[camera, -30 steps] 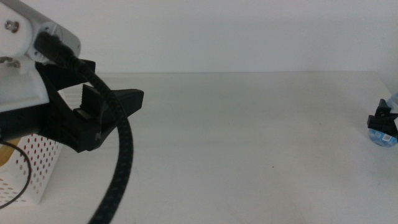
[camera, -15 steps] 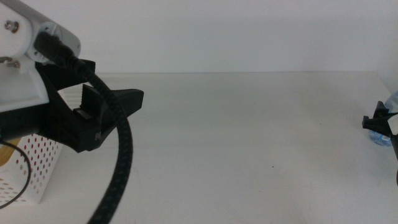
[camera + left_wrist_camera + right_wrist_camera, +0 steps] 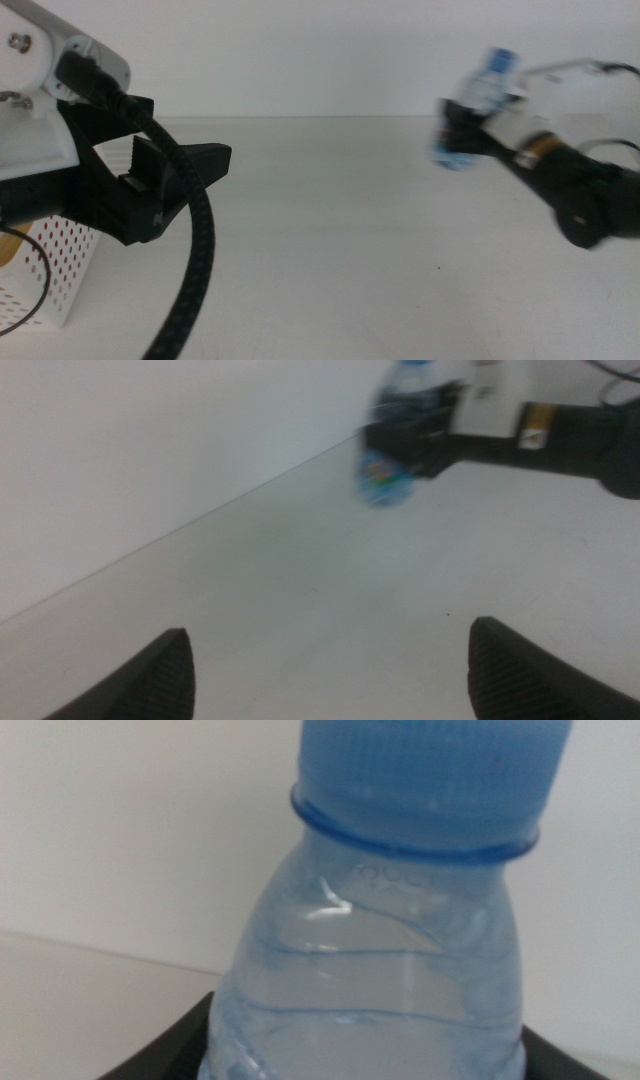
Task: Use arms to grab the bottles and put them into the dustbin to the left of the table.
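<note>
My right gripper clamps the small water bottle around its body; light, thin-walled, slippery, so grip gently. Left gripper waits, jaws wide.

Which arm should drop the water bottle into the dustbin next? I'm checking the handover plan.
Right: its claw holds the water bottle lifted above the table. The left claw is open and empty, near the dustbin.
</note>
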{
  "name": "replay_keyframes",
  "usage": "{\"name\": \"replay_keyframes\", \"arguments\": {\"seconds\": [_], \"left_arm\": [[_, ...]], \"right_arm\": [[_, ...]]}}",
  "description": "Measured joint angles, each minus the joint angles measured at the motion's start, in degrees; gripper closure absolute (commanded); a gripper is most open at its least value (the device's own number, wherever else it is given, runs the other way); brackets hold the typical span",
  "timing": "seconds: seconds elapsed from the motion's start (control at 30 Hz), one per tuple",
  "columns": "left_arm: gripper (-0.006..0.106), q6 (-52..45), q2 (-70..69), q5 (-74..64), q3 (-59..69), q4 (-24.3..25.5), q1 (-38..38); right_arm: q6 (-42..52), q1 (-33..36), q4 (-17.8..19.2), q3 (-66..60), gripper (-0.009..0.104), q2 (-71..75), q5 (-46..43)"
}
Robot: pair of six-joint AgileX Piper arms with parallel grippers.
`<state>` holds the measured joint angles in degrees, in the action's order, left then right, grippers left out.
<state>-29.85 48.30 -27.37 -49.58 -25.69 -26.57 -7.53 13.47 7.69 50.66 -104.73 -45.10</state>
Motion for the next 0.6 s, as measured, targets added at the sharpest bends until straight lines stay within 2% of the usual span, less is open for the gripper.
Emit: {"name": "replay_keyframes", "arguments": {"seconds": [0.23,0.3,0.4,0.6], "left_arm": [[0.010,0.00,0.00,0.00,0.00,0.00,0.00],[0.010,0.00,0.00,0.00,0.00,0.00,0.00],[0.010,0.00,0.00,0.00,0.00,0.00,0.00],[0.010,0.00,0.00,0.00,0.00,0.00,0.00]], "right_arm": [[-13.04,14.65,18.02,19.76,0.095,-7.30,10.76],[-16.79,17.49,22.02,25.54,0.095,-10.79,13.81],[-21.49,19.89,25.63,32.11,0.095,-15.80,16.08],[-27.53,22.30,29.01,40.33,0.095,-25.18,16.87]]}}
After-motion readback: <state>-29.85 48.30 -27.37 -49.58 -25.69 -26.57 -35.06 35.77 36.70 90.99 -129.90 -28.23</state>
